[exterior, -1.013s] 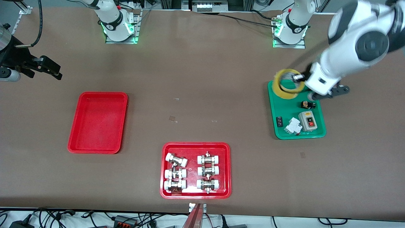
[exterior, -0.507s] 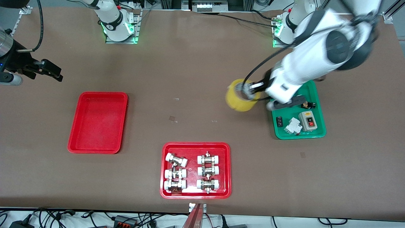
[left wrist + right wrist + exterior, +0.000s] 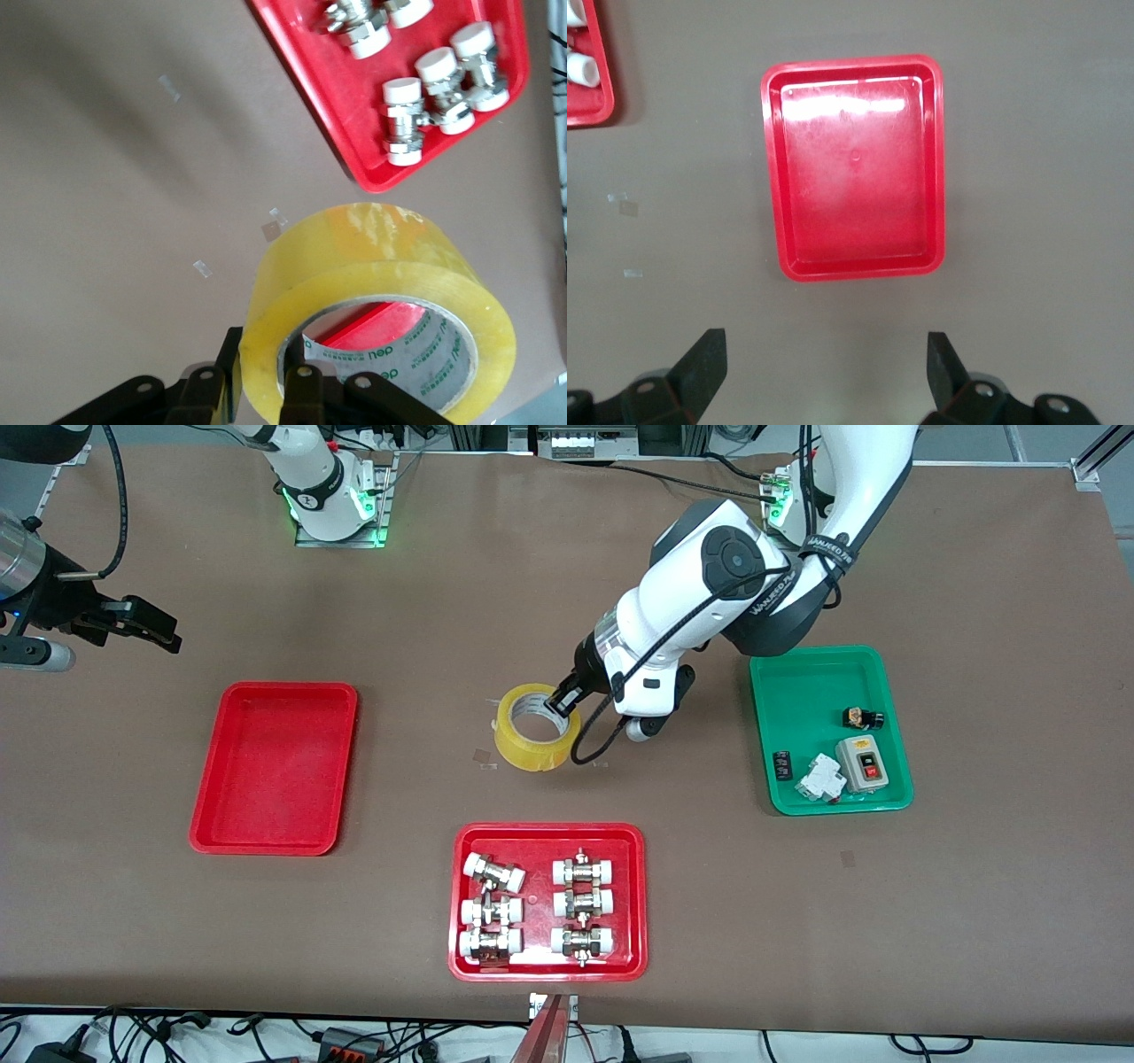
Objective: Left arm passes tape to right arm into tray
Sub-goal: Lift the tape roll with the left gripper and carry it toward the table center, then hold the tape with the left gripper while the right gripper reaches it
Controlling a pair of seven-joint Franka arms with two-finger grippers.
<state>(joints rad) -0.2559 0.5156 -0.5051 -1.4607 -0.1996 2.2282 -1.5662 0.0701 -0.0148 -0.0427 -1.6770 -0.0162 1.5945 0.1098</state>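
My left gripper [image 3: 562,700] is shut on the wall of the yellow tape roll [image 3: 533,727], one finger inside the core and one outside, over the middle of the table. In the left wrist view the tape [image 3: 372,257] fills the space by the left gripper [image 3: 266,372]. The roll is well clear of the table. The plain red tray [image 3: 275,766] lies empty toward the right arm's end. My right gripper [image 3: 146,627] is open and empty, over bare table beside that tray. The right wrist view shows the right gripper [image 3: 824,354] with the tray [image 3: 855,177] ahead of it.
A red tray of white-capped metal fittings [image 3: 547,829] lies nearer the front camera than the tape; it also shows in the left wrist view [image 3: 310,75]. A green tray [image 3: 811,691] with a switch box [image 3: 861,763] and small parts lies toward the left arm's end.
My left arm has carried the tape from over the green tray to the middle of the table and kept it at about the same height. My right gripper has shifted only slightly.
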